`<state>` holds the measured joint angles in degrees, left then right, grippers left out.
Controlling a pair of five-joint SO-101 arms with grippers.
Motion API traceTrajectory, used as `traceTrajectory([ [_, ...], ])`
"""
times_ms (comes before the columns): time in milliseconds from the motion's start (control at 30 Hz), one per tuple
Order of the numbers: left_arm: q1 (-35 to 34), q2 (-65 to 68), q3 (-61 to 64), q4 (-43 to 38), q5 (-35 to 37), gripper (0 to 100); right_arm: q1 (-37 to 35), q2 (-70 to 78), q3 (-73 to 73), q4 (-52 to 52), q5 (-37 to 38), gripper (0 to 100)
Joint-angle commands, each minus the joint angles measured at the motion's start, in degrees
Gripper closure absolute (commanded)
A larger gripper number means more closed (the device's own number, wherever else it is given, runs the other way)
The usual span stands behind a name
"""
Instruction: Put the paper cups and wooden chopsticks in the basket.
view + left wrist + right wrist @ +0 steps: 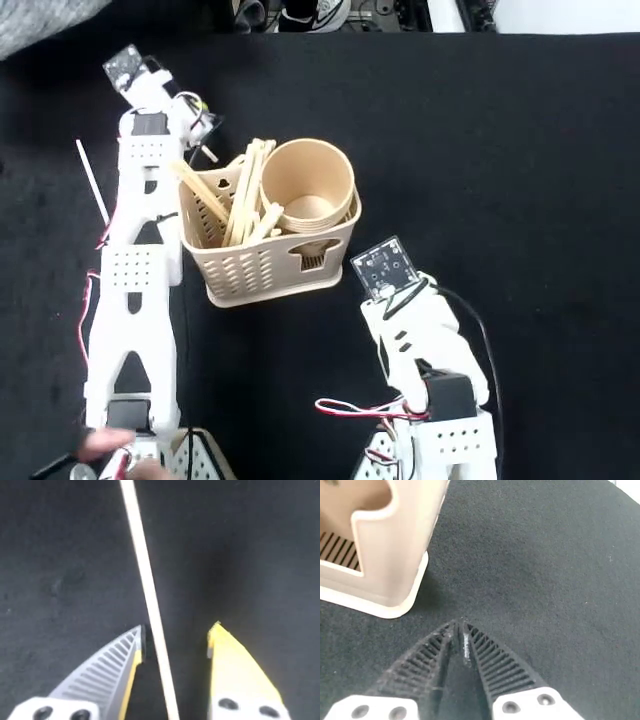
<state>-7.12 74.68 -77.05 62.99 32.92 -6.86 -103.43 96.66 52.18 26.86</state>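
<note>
**Operator:** What is outstanding, and where does it lie?

**Inspector:** Two items. One loose chopstick [93, 183] lies flat on the table [500, 150], just beside your left arm on the side away from the basket [270, 262]; another lies at your left gripper. The paper cups [305, 185] are nested in the basket, and the other chopsticks [245, 195] lean in the compartment next to them.

**Operator:** How does the second sit against the gripper?

**Inspector:** In the left wrist view, that loose chopstick [147, 580] runs lengthwise through the gap of your left gripper [177, 629]. Its long axis points the way the gripper points, not across it. The jaws are spread, with nothing between them but the stick. It lies off-centre, close by the ribbed grey finger [117, 660] and apart from the yellow finger [235, 670]. I judge that a pinch would close squarely across the stick. I cannot tell how far above the table the tips are.

**Operator:** And the other arm?

**Inspector:** Your right gripper [460, 626] is clenched on nothing. It sits over bare table near a lower corner of the basket [395, 555], well apart from the loose sticks. The left arm is plainly the nearer.
</note>
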Motion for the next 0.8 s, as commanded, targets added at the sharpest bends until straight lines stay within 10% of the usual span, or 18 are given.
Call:
traceTrajectory([
  [0,-1.71,-1.32,2.15,0.18,-0.62,82,0.53,-4.62,-0.22,0.26,0.44,98.6],
  [200,-1.63,-0.88,2.77,3.34,-10.99,98,0.53,-4.62,-0.22,0.26,0.44,98.6],
  [767,-6.55,-10.46,-18.33,34.9,-17.93,97,0.53,-4.62,-0.22,0.26,0.44,98.6],
])
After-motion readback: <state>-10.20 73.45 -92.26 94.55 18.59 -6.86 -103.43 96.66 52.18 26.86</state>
